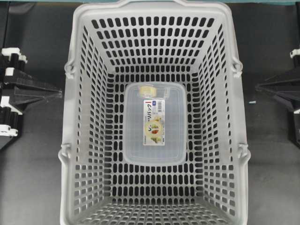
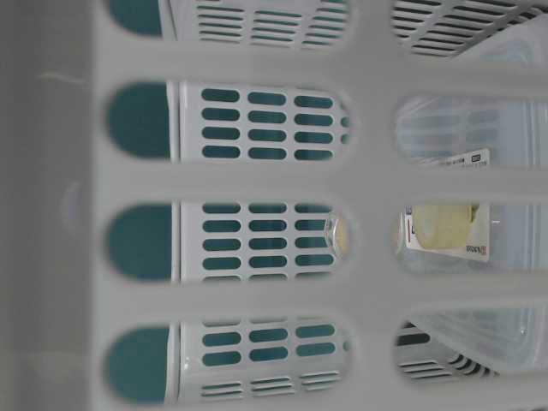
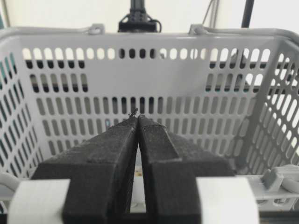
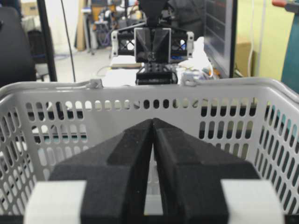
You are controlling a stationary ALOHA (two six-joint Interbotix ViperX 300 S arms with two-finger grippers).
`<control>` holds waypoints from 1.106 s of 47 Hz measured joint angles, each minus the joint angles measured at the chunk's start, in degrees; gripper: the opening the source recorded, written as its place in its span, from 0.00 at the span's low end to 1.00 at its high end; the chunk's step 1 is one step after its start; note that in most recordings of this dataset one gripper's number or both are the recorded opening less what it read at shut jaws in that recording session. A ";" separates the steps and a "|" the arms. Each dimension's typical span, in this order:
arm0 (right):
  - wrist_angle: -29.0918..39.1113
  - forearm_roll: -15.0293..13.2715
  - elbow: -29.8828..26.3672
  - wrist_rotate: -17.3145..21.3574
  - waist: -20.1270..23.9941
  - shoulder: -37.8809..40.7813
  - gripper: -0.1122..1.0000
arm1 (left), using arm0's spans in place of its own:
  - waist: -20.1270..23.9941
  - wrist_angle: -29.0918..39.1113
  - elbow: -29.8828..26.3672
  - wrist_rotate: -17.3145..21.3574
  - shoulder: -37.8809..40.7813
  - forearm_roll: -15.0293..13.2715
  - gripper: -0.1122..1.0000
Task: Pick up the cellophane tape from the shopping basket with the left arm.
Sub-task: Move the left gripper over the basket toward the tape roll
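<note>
The cellophane tape [image 1: 151, 90] lies on the clear container [image 1: 154, 140] in the shopping basket [image 1: 70, 117], long axis sideways in the overhead view. The left end effector [image 3: 138, 117], clenched, faces the basket wall, which stands between it and the tape; the right end effector [image 4: 153, 121] is clenched too.

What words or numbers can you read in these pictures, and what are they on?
None can be read for sure.
Label on the clear box: large slanted dark letters and small print, too blurred to read.
Same label, table-level view: tiny print, too blurred.
Cellophane tape, basket: no writing visible.
</note>
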 measured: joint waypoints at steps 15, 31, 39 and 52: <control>4.83 0.26 -0.18 1.67 0.18 -1.58 0.10 | -1.41 20.39 -15.21 -3.87 6.77 2.11 0.10; 14.41 0.26 -1.41 1.85 0.18 -5.01 0.10 | -3.87 41.48 -33.22 -3.78 24.26 2.20 0.10; 16.00 0.26 -1.58 1.85 0.18 -5.19 0.10 | -4.22 48.08 -40.96 -3.60 33.40 2.20 0.10; 18.54 0.35 -1.58 1.85 -0.18 -5.36 0.56 | -4.48 58.62 -52.91 -2.99 46.05 2.29 0.11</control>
